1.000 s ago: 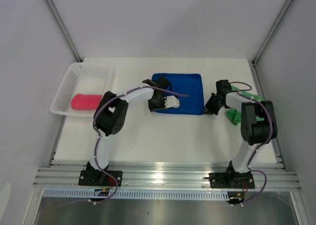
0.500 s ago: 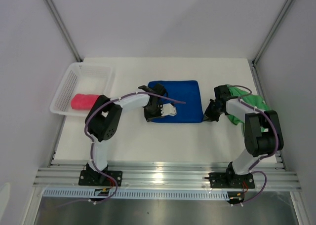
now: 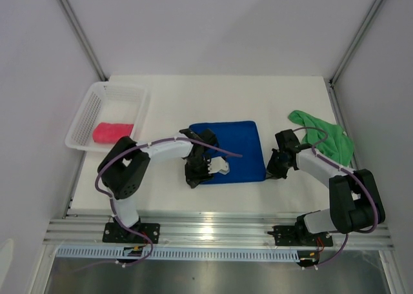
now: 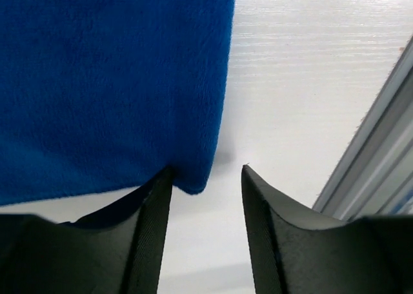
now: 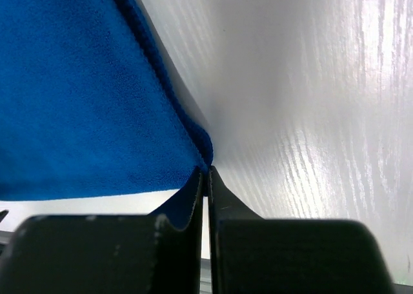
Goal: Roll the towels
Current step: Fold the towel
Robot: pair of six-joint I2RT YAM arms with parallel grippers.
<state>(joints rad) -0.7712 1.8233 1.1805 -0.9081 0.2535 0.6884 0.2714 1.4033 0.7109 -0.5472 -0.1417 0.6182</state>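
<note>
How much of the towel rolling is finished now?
Done: the pink towel lies rolled in the basket. In hand: the blue towel lies flat, right gripper shut on one near corner, left gripper open at the other. Left: rolling it, then the crumpled green towel.

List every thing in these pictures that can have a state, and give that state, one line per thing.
pink towel, rolled up
basket, upright, holding the pink towel
blue towel, unrolled, spread flat between the two arms
green towel, unrolled, crumpled at the far right
left jaws, open, the blue towel's near left corner lying between them
right jaws, shut on the blue towel's near right corner
</note>
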